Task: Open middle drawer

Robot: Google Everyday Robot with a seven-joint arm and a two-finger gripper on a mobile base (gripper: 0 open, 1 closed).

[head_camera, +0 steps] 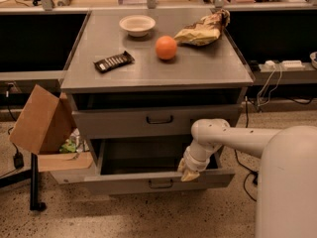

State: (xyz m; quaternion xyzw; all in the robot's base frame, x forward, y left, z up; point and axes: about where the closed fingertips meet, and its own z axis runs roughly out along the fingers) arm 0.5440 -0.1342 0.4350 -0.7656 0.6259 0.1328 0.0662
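Mid-pull, it seems: gripper (189, 172), closure untellable, at the lip of the part-open middle drawer (124, 184) below the table (198, 68) front edge; next, pull straight out.

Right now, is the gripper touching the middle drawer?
Touching: the camera view shows the gripper on the top edge of the middle drawer front, no gap.

we see the middle drawer (119, 183), wide grey metal with a small dark loop handle (161, 183) at the centre of its front, pulled well out and level, dark inside showing. the gripper (189, 173) rests at the front's top edge, just right of the handle.
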